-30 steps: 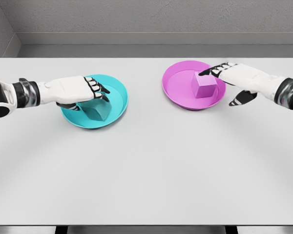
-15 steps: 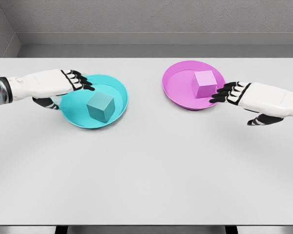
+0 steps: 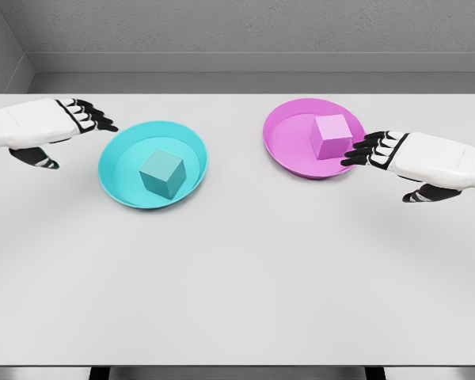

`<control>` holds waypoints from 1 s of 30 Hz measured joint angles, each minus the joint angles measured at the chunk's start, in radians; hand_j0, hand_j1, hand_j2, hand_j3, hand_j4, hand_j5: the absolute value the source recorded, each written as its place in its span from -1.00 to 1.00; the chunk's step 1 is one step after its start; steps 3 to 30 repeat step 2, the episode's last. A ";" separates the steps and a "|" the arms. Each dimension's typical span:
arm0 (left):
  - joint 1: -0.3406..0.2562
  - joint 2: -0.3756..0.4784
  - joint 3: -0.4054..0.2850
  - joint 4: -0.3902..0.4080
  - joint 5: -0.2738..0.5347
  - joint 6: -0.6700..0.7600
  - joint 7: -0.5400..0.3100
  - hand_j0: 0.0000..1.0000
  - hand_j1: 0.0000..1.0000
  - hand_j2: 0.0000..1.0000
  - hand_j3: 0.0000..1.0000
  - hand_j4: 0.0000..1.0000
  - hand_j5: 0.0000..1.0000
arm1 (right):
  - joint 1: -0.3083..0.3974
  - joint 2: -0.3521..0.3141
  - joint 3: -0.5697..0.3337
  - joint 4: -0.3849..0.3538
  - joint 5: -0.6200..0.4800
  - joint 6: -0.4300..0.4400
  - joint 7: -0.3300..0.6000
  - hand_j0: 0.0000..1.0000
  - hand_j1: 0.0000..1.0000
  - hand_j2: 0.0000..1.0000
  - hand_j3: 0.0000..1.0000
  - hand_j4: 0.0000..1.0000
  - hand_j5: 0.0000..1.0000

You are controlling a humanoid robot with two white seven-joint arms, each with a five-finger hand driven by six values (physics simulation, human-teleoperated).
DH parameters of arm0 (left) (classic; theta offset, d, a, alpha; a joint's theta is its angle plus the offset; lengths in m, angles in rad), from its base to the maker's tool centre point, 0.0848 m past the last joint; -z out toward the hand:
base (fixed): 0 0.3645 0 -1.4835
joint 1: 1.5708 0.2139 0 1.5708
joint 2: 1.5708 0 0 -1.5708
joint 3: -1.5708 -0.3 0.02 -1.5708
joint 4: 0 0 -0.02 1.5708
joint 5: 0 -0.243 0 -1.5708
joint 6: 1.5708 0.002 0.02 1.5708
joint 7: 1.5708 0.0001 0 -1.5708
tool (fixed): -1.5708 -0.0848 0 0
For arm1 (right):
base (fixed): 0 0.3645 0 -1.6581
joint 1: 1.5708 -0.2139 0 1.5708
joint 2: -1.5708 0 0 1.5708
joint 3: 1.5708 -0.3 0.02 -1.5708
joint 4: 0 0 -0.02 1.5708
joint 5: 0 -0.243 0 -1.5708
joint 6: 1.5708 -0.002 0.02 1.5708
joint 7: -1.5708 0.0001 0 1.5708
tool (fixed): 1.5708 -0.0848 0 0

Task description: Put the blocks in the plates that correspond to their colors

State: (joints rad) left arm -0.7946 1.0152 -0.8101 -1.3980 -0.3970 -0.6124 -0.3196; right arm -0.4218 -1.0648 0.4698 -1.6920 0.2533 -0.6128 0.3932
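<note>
head view | high, from the robot's side | faces down across table [image 3: 237, 277] | whole tabletop visible

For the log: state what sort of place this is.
Likely a simulated tabletop test cell, not a lived-in room. A bare white table stands against plain grey walls; it carries only a cyan plate and a pink plate, each holding a matching block.

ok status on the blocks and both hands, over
Left hand open, right hand open, both empty. Teal block in teal plate, pink block in pink plate. Nothing obstructing.
</note>
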 measured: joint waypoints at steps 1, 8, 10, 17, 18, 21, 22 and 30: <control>0.000 0.000 0.000 0.000 0.000 0.000 0.000 1.00 1.00 1.00 1.00 1.00 1.00 | 0.000 0.000 0.000 0.000 0.000 0.000 0.000 1.00 1.00 1.00 1.00 1.00 1.00; 0.000 0.000 0.000 0.000 0.000 0.000 0.000 1.00 1.00 1.00 1.00 1.00 1.00 | 0.000 0.000 0.000 0.000 0.000 0.000 0.000 1.00 1.00 1.00 1.00 1.00 1.00; 0.000 0.000 0.000 0.000 0.000 0.000 0.000 1.00 1.00 1.00 1.00 1.00 1.00 | 0.000 0.000 0.000 0.000 0.000 0.000 0.000 1.00 1.00 1.00 1.00 1.00 1.00; 0.000 0.000 0.000 0.000 0.000 0.000 0.000 1.00 1.00 1.00 1.00 1.00 1.00 | 0.000 0.000 0.000 0.000 0.000 0.000 0.000 1.00 1.00 1.00 1.00 1.00 1.00; 0.000 0.000 0.000 0.000 0.000 0.000 0.000 1.00 1.00 1.00 1.00 1.00 1.00 | 0.000 0.000 0.000 0.000 0.000 0.000 0.000 1.00 1.00 1.00 1.00 1.00 1.00; 0.000 0.000 0.000 0.000 0.000 0.000 0.000 1.00 1.00 1.00 1.00 1.00 1.00 | 0.000 0.000 0.000 0.000 0.000 0.000 0.000 1.00 1.00 1.00 1.00 1.00 1.00; 0.000 0.000 0.000 0.000 0.000 0.000 0.000 1.00 1.00 1.00 1.00 1.00 1.00 | 0.000 0.000 0.000 0.000 0.000 0.000 0.000 1.00 1.00 1.00 1.00 1.00 1.00; 0.000 0.000 0.000 0.000 0.000 0.000 0.000 1.00 1.00 1.00 1.00 1.00 1.00 | 0.000 0.000 0.000 0.000 0.000 0.000 0.000 1.00 1.00 1.00 1.00 1.00 1.00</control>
